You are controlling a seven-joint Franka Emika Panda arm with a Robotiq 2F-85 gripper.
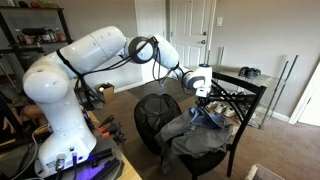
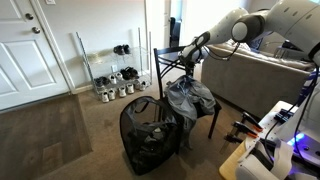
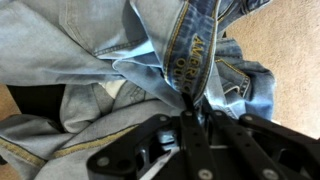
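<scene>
A pair of light blue jeans [image 3: 110,60] lies crumpled on a black chair [image 1: 246,98], with a grey garment [image 1: 197,141] draped below it. In the wrist view my gripper [image 3: 189,101] comes in from the bottom, its black fingers [image 3: 198,130] pressed together and pinching a fold of denim just under the waistband [image 3: 186,52]. In both exterior views the gripper [image 1: 203,90] [image 2: 186,64] sits at the top of the clothes pile [image 2: 190,99] on the chair seat.
A black mesh hamper [image 1: 153,117] [image 2: 150,137] stands on the carpet right beside the chair. A shoe rack [image 2: 113,77] is against the wall, a sofa [image 2: 262,82] stands behind the chair, and a white door [image 2: 27,48] is shut.
</scene>
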